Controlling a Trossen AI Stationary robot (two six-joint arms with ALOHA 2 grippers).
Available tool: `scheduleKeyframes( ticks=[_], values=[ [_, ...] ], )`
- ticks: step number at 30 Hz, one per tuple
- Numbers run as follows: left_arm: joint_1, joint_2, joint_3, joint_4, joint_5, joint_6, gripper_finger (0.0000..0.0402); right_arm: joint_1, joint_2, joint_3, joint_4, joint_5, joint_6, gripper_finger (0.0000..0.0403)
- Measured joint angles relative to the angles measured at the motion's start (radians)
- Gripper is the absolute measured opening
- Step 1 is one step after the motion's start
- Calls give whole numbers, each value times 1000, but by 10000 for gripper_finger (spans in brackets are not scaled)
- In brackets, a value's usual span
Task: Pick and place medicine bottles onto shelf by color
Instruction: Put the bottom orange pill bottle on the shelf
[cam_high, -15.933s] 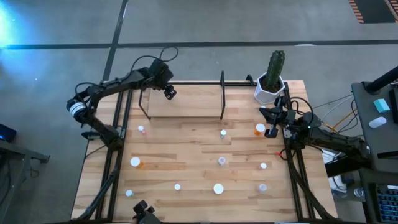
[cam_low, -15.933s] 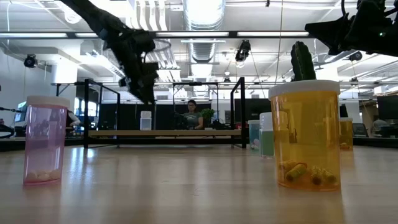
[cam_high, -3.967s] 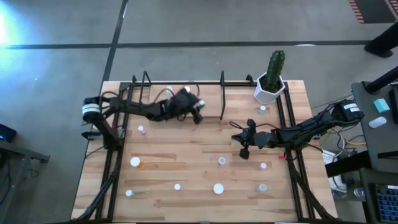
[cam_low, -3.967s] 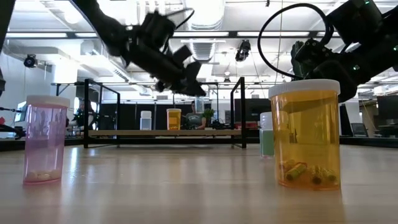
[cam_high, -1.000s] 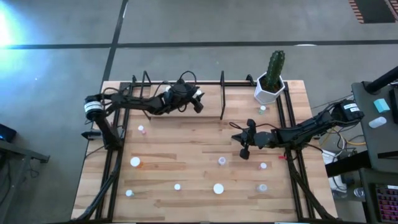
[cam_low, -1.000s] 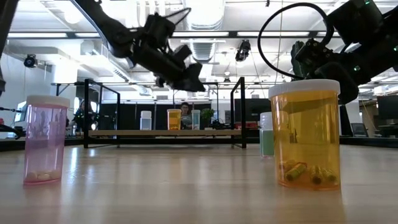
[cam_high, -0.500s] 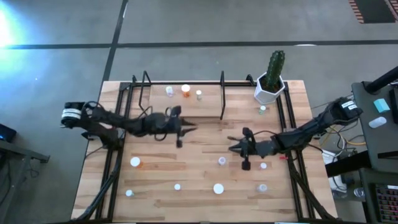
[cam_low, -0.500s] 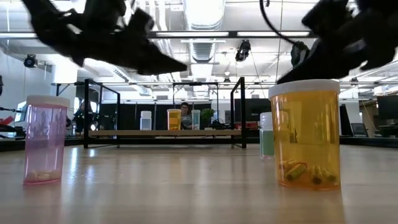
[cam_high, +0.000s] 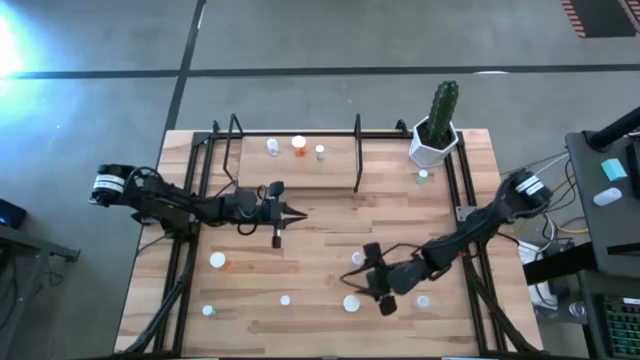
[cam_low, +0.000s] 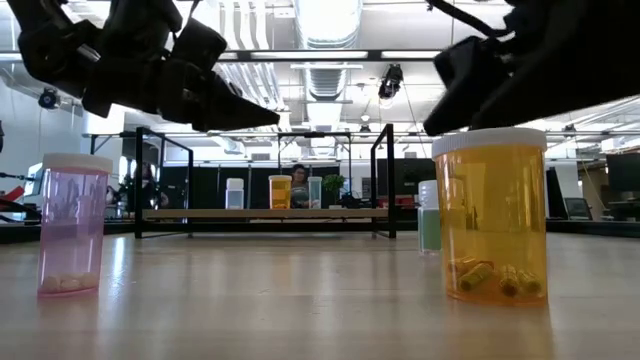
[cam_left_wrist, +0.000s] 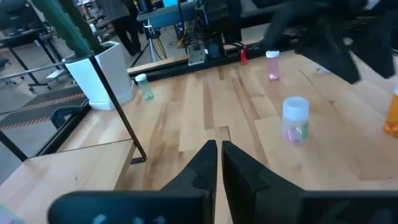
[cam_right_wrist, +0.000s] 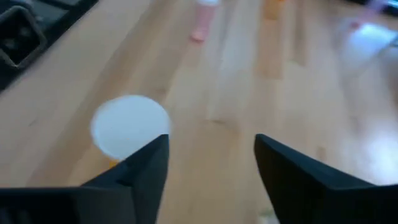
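The shelf stands at the table's far side with three medicine bottles upright on its board. Other medicine bottles stand scattered on the table, among them a white-capped orange one near the front edge. My left gripper hangs shut over bare wood in front of the shelf, pointing toward the table's right; its fingertips meet. My right gripper stands open just above and beside the orange bottle's white cap, touching nothing.
A white pot with a cactus stands at the far right corner, a small green bottle near it. A pink bottle and a large orange bottle stand near the front edge. Black frame rails run along both sides.
My left gripper has drawn back from the shelf toward the table's near side, leaving the three bottles standing on the board. My right gripper has swung from the table's middle toward the near edge and a little left, over the white-capped orange bottle.
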Motion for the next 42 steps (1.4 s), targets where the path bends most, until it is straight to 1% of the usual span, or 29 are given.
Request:
scheduleKeyframes(
  ticks=[2,6,10,13,14,17,23,26,28,30,33,36,39,42],
  values=[
    [0,-1,-5,-1,9,0,6,0,33,51,3,-27,-2,255],
    [0,-13,-19,-2,47,-3,6,-9,103,145,7,-26,-32,281],
    [-9,-44,-43,-9,80,-17,6,-32,174,232,5,-39,-58,287],
    [-32,-79,-56,-49,97,-42,6,-40,191,276,-26,-118,-88,282],
    [-41,-83,-56,-62,98,-41,6,-40,190,283,-36,-128,-95,279],
    [-67,-93,-56,-89,99,-42,6,-41,177,292,-42,-128,-104,272],
    [-112,-76,-52,-79,101,-40,6,-21,108,265,-185,-129,-53,275],
    [-110,-69,-52,-80,97,-34,6,-5,98,243,-195,-144,-14,285],
    [-110,-63,-52,-81,96,-34,6,-1,98,235,-197,-189,9,295],
    [-111,-59,-52,-81,97,-33,6,4,105,234,-195,-212,38,308],
    [-111,-58,-52,-81,97,-33,6,6,114,231,-212,-219,52,327],
    [-111,-58,-52,-81,97,-33,6,3,126,231,-220,-216,31,338],
    [-111,-58,-52,-86,96,-33,6,4,126,231,-215,-215,16,338],
    [-111,-58,-52,-90,96,-33,6,3,129,227,-221,-204,16,327]
  ],
)
